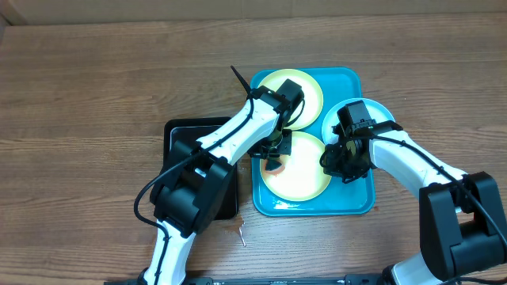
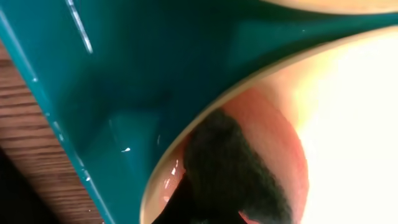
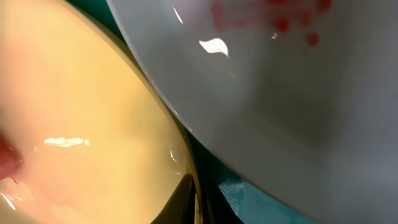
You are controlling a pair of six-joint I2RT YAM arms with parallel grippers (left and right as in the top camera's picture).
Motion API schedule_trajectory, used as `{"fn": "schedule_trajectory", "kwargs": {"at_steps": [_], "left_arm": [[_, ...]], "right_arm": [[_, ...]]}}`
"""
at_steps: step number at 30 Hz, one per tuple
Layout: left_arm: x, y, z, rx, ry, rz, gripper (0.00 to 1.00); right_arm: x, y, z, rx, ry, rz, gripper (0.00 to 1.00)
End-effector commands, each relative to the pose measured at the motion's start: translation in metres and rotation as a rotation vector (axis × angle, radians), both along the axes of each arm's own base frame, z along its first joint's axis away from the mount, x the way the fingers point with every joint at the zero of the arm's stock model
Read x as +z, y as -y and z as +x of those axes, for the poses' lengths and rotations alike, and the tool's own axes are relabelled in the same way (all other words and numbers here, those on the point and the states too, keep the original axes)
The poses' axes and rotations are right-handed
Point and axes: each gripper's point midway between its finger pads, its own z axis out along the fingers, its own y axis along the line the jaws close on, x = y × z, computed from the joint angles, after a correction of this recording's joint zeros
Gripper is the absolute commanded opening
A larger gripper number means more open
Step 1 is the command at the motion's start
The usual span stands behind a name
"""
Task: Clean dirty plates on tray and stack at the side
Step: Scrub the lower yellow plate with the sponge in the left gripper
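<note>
Wiping looks to be the step in hand. Past the black tray (image 1: 178, 134), the left pincer (image 1: 273, 155) seems clenched on a dark pad (image 2: 233, 171). The pad presses on a red smear (image 2: 273, 124) just inside the left rim of the near plate (image 1: 305, 170), which lies on the turquoise tray (image 1: 352, 204). Next, I'd say, comes a sweep across that smear. The right pincer (image 1: 339, 165) sits at this plate's right edge, closed. The blue-rimmed plate (image 1: 382, 109) lies just beside it.
</note>
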Motion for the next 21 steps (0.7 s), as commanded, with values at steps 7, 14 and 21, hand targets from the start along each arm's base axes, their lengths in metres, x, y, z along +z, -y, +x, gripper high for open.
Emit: {"fn": "schedule_trajectory", "kwargs": {"at_steps": [7, 14, 21], "left_arm": [[0.019, 0.071, -0.015, -0.146, -0.070, -0.363, 0.04], [0.011, 0.045, -0.029, -0.081, -0.117, -0.208, 0.04], [0.007, -0.043, -0.013, -0.020, -0.010, 0.235, 0.04]], "right_arm": [[-0.009, 0.009, -0.003, -0.007, -0.020, -0.039, 0.05], [-0.009, 0.009, -0.003, -0.008, -0.021, -0.038, 0.05], [-0.008, 0.005, -0.005, -0.005, -0.028, -0.014, 0.05]]}}
